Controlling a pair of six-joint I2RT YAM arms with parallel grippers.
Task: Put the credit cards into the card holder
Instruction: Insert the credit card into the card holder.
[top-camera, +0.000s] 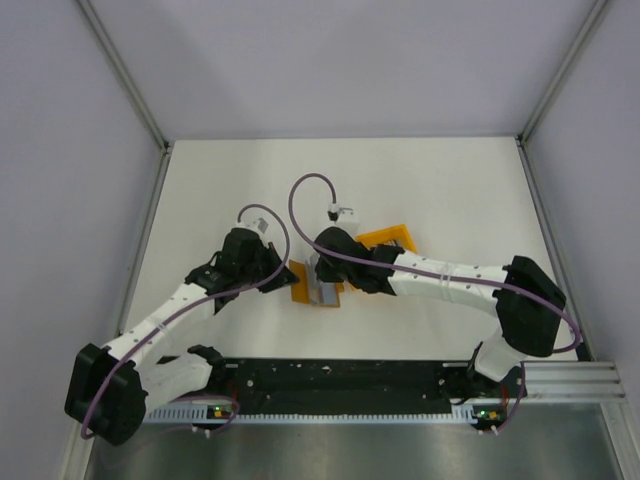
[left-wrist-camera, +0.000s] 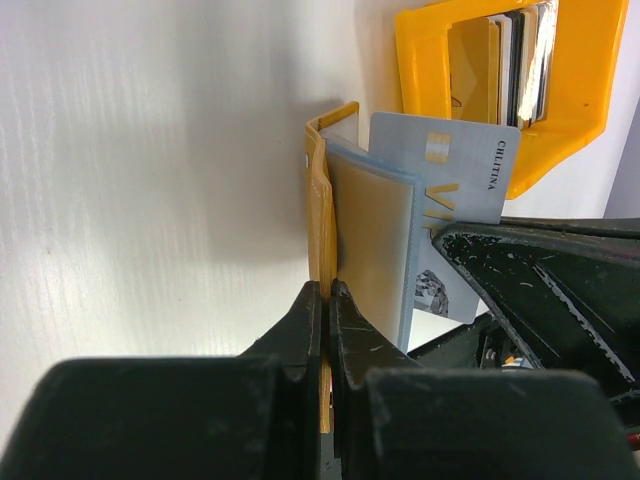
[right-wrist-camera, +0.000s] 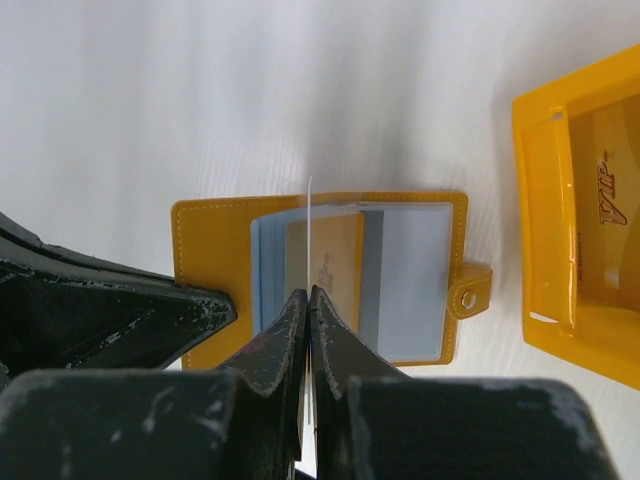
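The mustard-orange card holder (right-wrist-camera: 210, 250) lies open on the white table, its clear sleeves fanned up and its clasp tab (right-wrist-camera: 470, 295) to the right. A tan card (right-wrist-camera: 340, 260) sits in one sleeve. My left gripper (left-wrist-camera: 327, 287) is shut on the edge of the holder's cover (left-wrist-camera: 320, 200). My right gripper (right-wrist-camera: 309, 292) is shut on one of the credit cards (right-wrist-camera: 311, 215), seen edge-on above the sleeves. In the left wrist view this held card (left-wrist-camera: 450, 170) is light grey with printed lettering, and stands behind the sleeves (left-wrist-camera: 370, 250). From above, both grippers meet over the holder (top-camera: 318, 292).
A bright orange plastic bin (left-wrist-camera: 425, 100) stands just beyond the holder, with several more cards upright in it (left-wrist-camera: 520, 60). A gold card (right-wrist-camera: 605, 200) shows inside the bin (right-wrist-camera: 540, 200) in the right wrist view. Grey walls enclose the table.
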